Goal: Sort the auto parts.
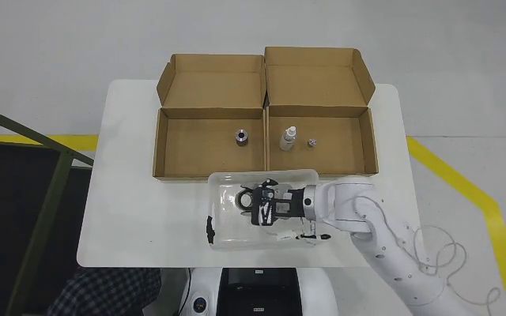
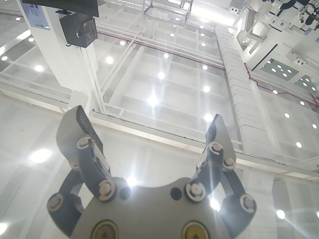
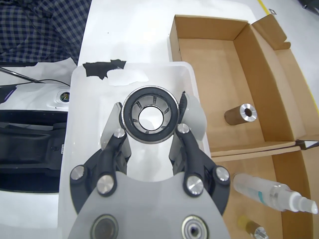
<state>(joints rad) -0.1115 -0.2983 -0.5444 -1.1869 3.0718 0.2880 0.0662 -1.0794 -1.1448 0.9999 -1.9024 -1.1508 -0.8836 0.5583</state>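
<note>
Black-rimmed steel bearing ring (image 3: 150,90) sits pinched between the fingers of my right gripper (image 3: 150,103), over the clear plastic bin (image 3: 84,105) at the near edge of the white table (image 1: 134,197). It has lifted off the bin floor. My left gripper (image 2: 148,114) points up at the ceiling, fingers spread, holding nothing.

Beyond the bin, two open cardboard boxes stand side by side. The left box (image 1: 198,146) holds one metal sleeve (image 1: 240,137). The right box (image 1: 348,154) holds a small spray bottle (image 1: 288,138) with a tiny metal part (image 1: 311,142) just beside it.

Three items look already sorted, I judge. The ring is left to place, and whether more remains in the bin I cannot tell.
</note>
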